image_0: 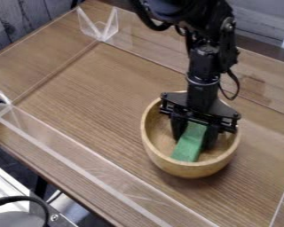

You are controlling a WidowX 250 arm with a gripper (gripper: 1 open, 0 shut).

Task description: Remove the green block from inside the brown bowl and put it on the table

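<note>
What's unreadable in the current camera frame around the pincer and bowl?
- Contact: the pincer straddles the green block, but the frame is too small to tell whether the fingers touch it.
- Block's upper end: hidden behind the pincer body.
- Bowl floor: the near rim of the brown bowl hides whether the block rests flat or tilted.
- Arm's upper part: cut off by the top edge.
- Table: right and near parts cut off by frame edges.
</note>
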